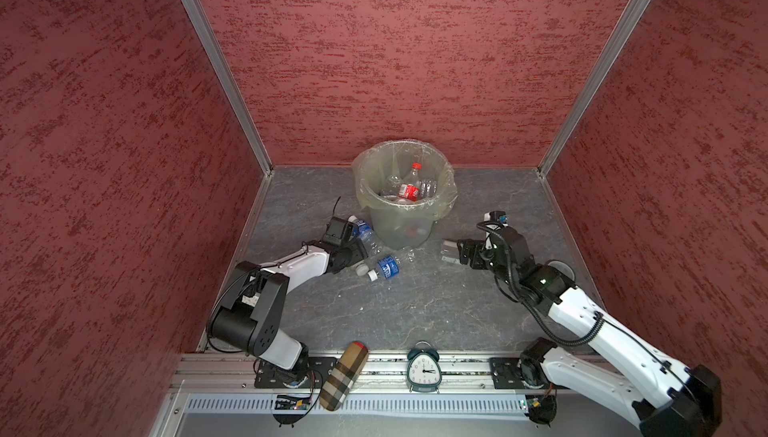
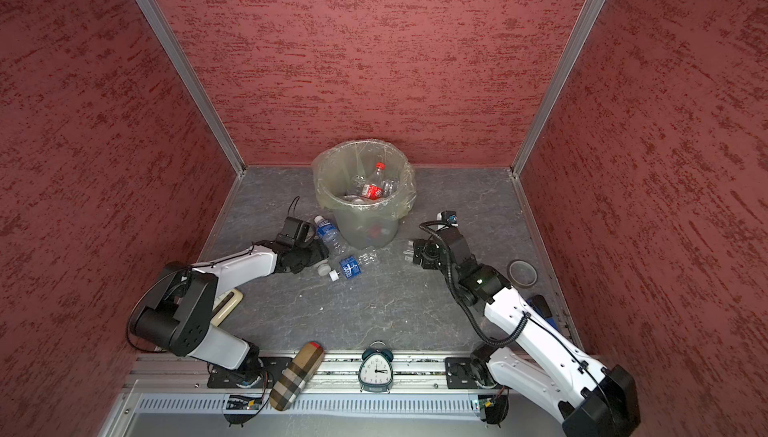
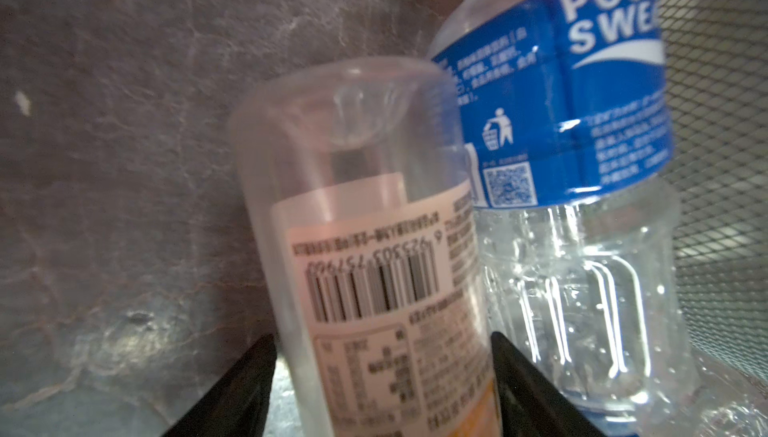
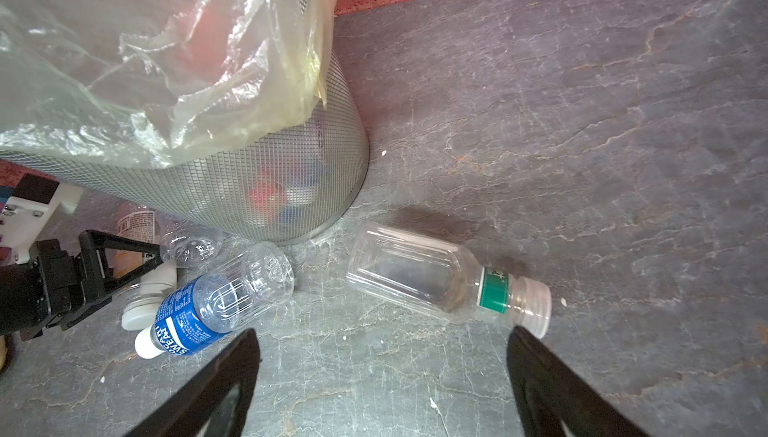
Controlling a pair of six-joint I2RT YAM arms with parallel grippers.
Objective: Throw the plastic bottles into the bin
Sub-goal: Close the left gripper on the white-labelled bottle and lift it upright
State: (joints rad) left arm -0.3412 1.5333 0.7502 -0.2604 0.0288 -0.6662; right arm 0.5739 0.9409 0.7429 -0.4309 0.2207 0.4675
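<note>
Clear plastic bottle (image 3: 374, 227), pale barcode label, sits btwn left gripper (image 3: 382, 335) fingers — both hugging its sides, can't tell if clamped — right gripper (image 4: 382, 331) wide open.

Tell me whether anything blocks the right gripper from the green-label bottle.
Nothing visible does. The green-label bottle lies on bare floor just ahead of the open right gripper; the bin stands beyond, to one side.

A brown plaid cylindrical case (image 1: 343, 376) lies across the near rail (image 1: 386, 358), with a dark green alarm clock (image 1: 423, 369) standing to its right. A tape roll (image 2: 522, 273) lies flat at the right edge of the grey stone desk (image 1: 415, 310). Red textured walls (image 1: 395, 60) enclose the desk.
</note>
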